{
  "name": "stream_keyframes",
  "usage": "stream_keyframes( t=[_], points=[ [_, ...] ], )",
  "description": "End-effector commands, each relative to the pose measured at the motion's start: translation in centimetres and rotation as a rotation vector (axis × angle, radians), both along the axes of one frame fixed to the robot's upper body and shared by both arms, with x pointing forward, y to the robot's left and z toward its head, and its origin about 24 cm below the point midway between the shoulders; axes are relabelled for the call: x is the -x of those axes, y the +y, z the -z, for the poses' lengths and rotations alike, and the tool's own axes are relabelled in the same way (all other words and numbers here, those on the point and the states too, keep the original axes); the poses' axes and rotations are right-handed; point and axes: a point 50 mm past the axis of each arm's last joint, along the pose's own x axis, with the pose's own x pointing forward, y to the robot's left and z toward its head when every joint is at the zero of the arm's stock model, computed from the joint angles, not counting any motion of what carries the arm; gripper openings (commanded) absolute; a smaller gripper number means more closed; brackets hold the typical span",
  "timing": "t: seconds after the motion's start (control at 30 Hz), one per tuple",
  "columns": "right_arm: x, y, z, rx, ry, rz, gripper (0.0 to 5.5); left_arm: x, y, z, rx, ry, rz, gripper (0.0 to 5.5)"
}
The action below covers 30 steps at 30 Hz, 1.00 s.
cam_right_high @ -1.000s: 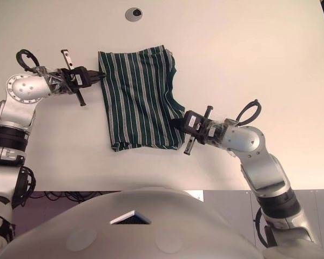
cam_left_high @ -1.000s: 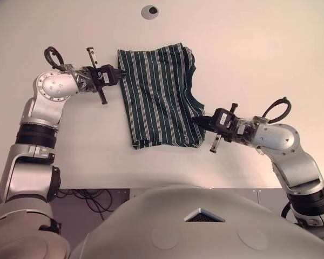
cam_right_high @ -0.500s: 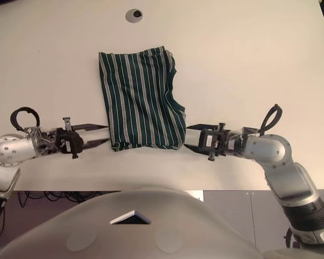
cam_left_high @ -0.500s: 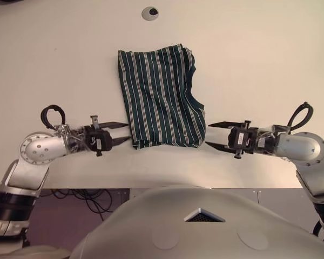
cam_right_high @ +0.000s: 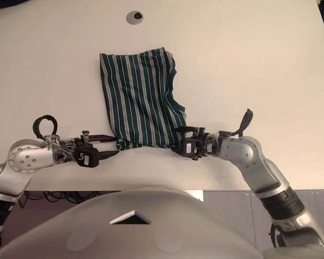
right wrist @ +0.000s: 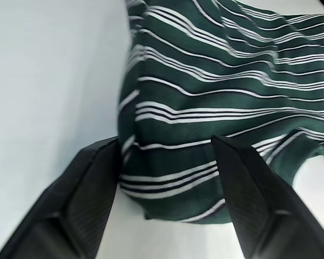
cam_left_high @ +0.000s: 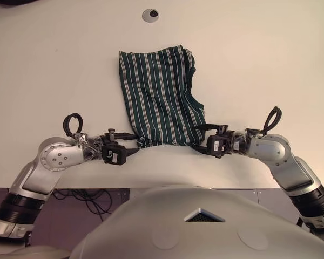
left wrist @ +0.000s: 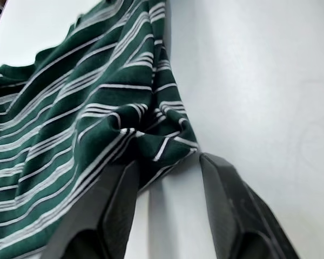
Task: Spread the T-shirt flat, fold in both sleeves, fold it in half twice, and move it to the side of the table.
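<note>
A green T-shirt (cam_left_high: pixel 159 97) with white stripes lies folded into a tall rectangle in the middle of the white table (cam_left_high: pixel 270 65). My left gripper (cam_left_high: pixel 137 142) is at the shirt's near-left corner, open, and that corner (left wrist: pixel 162 145) sits between its fingers (left wrist: pixel 119 205). At the near-right corner my right gripper (cam_left_high: pixel 198 138) is also open. Its fingers (right wrist: pixel 243 183) straddle the folded hem (right wrist: pixel 173 178). Both grippers lie low on the tabletop, close to the front edge.
A round cable grommet (cam_left_high: pixel 149 14) sits in the table beyond the shirt. The table's front edge (cam_left_high: pixel 151 186) runs a little nearer to me than both grippers, with cables hanging below it. Bare tabletop stretches to the left and right of the shirt.
Both arms swung from the shirt's sides down to the table front. They then closed in on the shirt's near corners, which now sit between the open fingers.
</note>
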Motion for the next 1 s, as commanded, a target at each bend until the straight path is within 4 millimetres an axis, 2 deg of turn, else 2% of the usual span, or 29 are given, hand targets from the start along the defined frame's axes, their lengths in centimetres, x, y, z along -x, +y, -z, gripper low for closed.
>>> stream_keyframes(
  t=[0.03, 0.17, 0.3, 0.43, 0.67, 0.83, 1.0],
  points=[
    [0.0, -0.6, 2.0, 0.108, 0.027, 0.023, 2.95, 0.2, 0.3, 1.3, -0.086, 0.014, 0.010, 1.93],
    [-0.1, -0.5, 3.5, 0.181, 0.048, -0.008, 2.95, 0.0, 0.0, 2.0, -0.113, 0.010, 0.047, 1.93],
    [-0.2, -0.4, 4.8, 0.236, 0.073, -0.032, 2.15, -0.3, -0.4, 2.7, -0.139, 0.029, 0.090, 1.93],
    [-0.2, -0.7, 5.6, 0.270, 0.073, -0.030, 1.47, -0.3, -0.6, 3.8, -0.171, 0.065, 0.119, 1.32],
    [0.1, -0.8, 5.5, 0.255, 0.090, -0.015, 0.12, 0.0, -0.1, 4.9, -0.230, 0.134, 0.126, 0.01],
    [0.3, -1.1, 5.1, 0.246, 0.107, -0.008, 0.09, 0.7, 0.4, 4.9, -0.222, 0.212, 0.106, 0.00],
    [2.2, -1.5, 3.0, 0.165, 0.246, -0.066, 0.09, 1.9, 1.4, 2.3, -0.100, 0.401, 0.038, 0.00]
  ],
)
